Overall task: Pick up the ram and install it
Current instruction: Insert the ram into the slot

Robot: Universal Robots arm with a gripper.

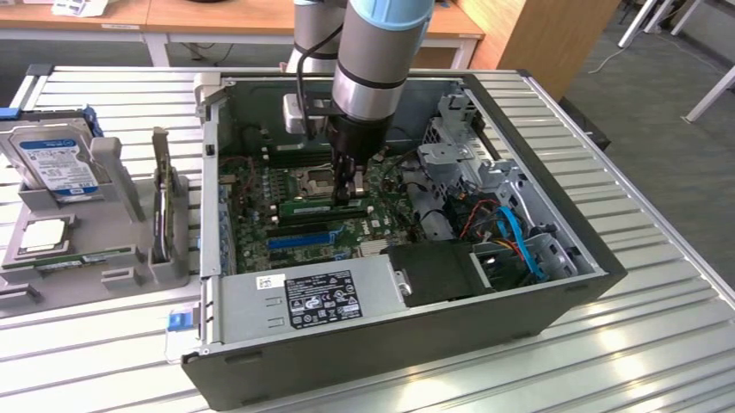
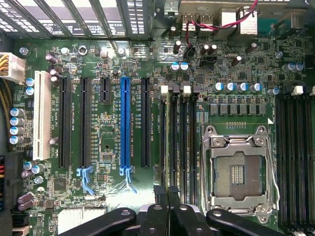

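One ram [image 1: 310, 207] gripped inside the open computer case [image 1: 559, 185]
Fingers [image 1: 343, 183] are clenched on the top edge of the green stick, which stands upright along the black memory slots [image 2: 184, 137] of the motherboard [image 2: 108, 147], between the blue expansion slot [image 2: 125, 123] and the bare processor socket [image 2: 238, 169]. The case lies on its side on the ribbed tabletop [image 1: 655, 344]. A blue-labelled hard drive [image 1: 52, 159] sits in a grey holder, well apart at the exterior view's left.
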